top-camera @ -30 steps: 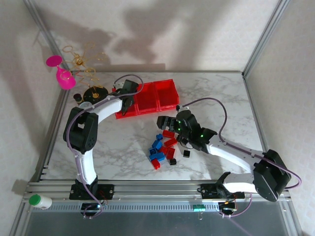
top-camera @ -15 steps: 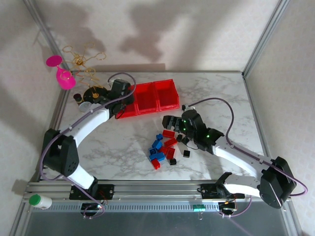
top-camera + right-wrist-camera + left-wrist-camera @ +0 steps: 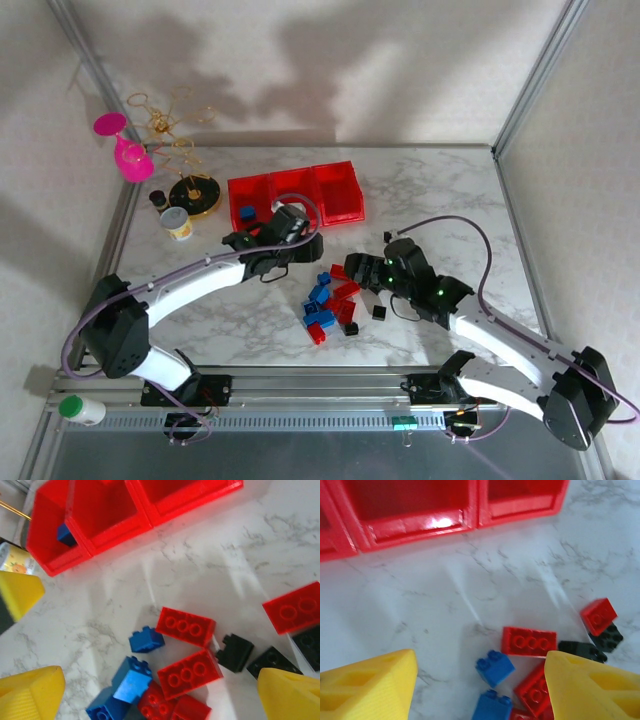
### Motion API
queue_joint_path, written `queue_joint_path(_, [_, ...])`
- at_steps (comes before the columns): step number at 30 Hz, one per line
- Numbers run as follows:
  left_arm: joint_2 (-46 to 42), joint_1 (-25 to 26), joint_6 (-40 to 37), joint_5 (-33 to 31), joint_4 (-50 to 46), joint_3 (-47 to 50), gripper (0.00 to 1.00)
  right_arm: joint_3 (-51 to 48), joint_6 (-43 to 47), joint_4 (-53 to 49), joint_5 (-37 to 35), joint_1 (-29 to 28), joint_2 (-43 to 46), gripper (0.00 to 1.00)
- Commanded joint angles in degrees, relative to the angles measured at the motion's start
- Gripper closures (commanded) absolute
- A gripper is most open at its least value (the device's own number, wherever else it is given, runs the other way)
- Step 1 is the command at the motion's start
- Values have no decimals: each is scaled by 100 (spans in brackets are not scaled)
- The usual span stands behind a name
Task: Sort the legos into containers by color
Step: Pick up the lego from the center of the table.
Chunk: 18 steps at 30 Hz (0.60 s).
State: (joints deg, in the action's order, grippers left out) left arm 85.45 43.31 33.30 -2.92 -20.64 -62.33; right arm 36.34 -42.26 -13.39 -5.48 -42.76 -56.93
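Left gripper (image 3: 285, 245) (image 3: 480, 672): jaws spread wide, nothing held. It hangs over the marble table (image 3: 440, 190).
- In the left wrist view, a blue brick (image 3: 495, 667) sits in the gap between the two yellow fingers (image 3: 370, 685).
- A red oblong brick (image 3: 529, 641) lies just ahead of that gap.
- A black brick (image 3: 582, 651) lies just ahead of the right-hand finger, and a red square brick (image 3: 598, 615) lies a little further out.
- The containers (image 3: 415, 527) lie ahead of the jaws, with bare marble between them and the fingertips.

Right gripper (image 3: 362, 272) (image 3: 160, 695): jaws wide open, nothing held.
- The pile of legos (image 3: 330, 300) (image 3: 190, 672) spans the gap between its fingers. It holds red oblongs, blue squares and black pieces, some of them touching.
- The containers lie well ahead of these jaws, towards the left-hand finger.

Containers, top view (image 3: 312, 190): three red bins joined in a row, beyond both pairs of jaws.
- A lone blue brick (image 3: 244, 212) (image 3: 65, 532) lies in the leftmost bin.
- The other two bins are empty.

The loose pile lies on the table near the left jaws and just beside the right jaws.

A yellow-and-white cup (image 3: 178, 223) stands well apart from both jaws, to the left of the bins.
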Motion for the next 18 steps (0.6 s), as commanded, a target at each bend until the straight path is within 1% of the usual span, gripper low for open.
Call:
queue_joint_path(1, [137, 263, 454, 10, -107, 60, 30, -287, -108, -198, 209, 52, 168, 1])
queue_joint_path(7, [667, 695, 669, -20, -69, -89, 28, -654, -254, -167, 458, 237, 381, 1])
queue_joint_path(10, [962, 821, 700, 11, -95, -165, 28, -707, -333, -194, 547, 269, 395, 1])
queue_joint_path(11, [1038, 851, 703, 22, -93, -175, 28, -705, -344, -215, 561, 413, 409, 1])
queue_joint_path(16, [1425, 934, 680, -242, -225, -270, 27, -696, -331, -238, 583, 523, 450, 1])
queue_joint_path(18, [1508, 934, 674, -229, -138, -302, 28, -708, -310, -191, 633, 548, 446, 1])
